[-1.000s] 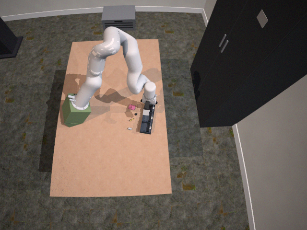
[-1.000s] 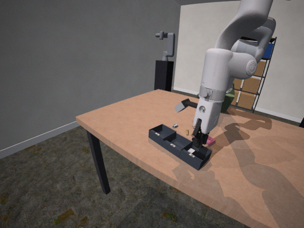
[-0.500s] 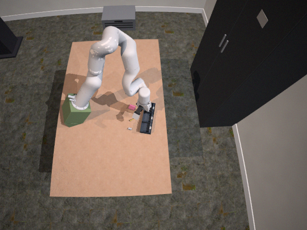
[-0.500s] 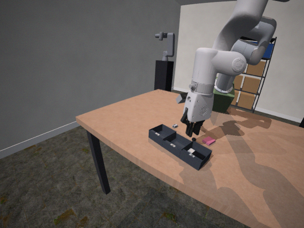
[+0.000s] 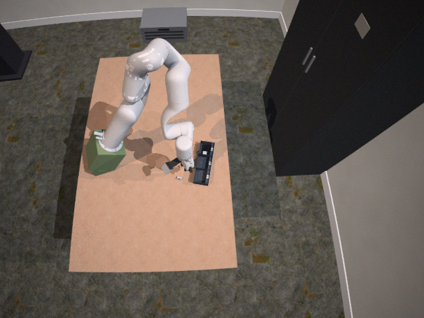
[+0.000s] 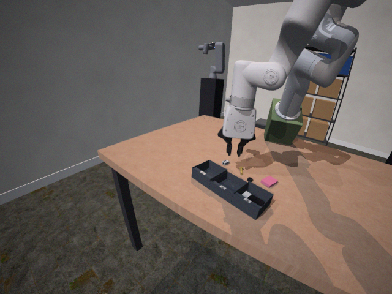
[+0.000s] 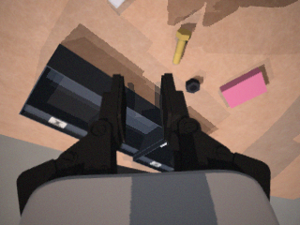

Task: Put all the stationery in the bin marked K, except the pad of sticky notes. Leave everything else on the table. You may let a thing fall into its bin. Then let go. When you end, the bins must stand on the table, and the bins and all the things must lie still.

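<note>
A row of three dark bins (image 6: 232, 188) stands on the table; it also shows in the wrist view (image 7: 94, 112). Their labels are too small to read. A white thing (image 6: 247, 195) lies in the end bin nearest the pink pad of sticky notes (image 6: 269, 181). My gripper (image 6: 234, 152) hangs above the table behind the bins, partly open, with nothing between the fingers. A small white and grey thing (image 6: 225, 162) lies on the table near the far bin. The pink pad also shows in the wrist view (image 7: 244, 87).
A yellow bolt (image 6: 241, 169) and a black nut (image 6: 250, 179) lie between the bins and the pad, and both show in the wrist view, bolt (image 7: 181, 45) and nut (image 7: 192, 85). The arm's green base (image 6: 282, 126) stands at the back.
</note>
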{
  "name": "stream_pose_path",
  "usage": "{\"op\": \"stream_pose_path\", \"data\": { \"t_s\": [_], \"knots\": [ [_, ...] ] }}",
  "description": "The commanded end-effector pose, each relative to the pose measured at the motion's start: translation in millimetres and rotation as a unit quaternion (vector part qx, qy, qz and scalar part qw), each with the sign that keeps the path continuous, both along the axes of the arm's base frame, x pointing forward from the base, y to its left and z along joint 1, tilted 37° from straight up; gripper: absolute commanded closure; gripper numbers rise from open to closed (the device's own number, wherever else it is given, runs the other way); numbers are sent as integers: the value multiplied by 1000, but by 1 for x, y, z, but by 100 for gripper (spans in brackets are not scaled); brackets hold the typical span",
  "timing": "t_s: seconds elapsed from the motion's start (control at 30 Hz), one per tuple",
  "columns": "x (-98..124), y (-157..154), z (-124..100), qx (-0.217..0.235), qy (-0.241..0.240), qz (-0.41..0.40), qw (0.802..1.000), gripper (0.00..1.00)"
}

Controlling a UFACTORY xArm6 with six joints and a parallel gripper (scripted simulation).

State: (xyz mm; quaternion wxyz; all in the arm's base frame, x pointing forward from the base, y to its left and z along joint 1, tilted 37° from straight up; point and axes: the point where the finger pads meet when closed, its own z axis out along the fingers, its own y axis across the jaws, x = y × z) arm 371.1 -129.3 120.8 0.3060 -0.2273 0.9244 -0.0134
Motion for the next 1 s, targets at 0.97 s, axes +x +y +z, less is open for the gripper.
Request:
{"op": "stream_pose_path", "data": {
  "t_s": [0.97],
  "knots": [
    [-32,-38,-26,246,38,-327,912,71]
  ]
}}
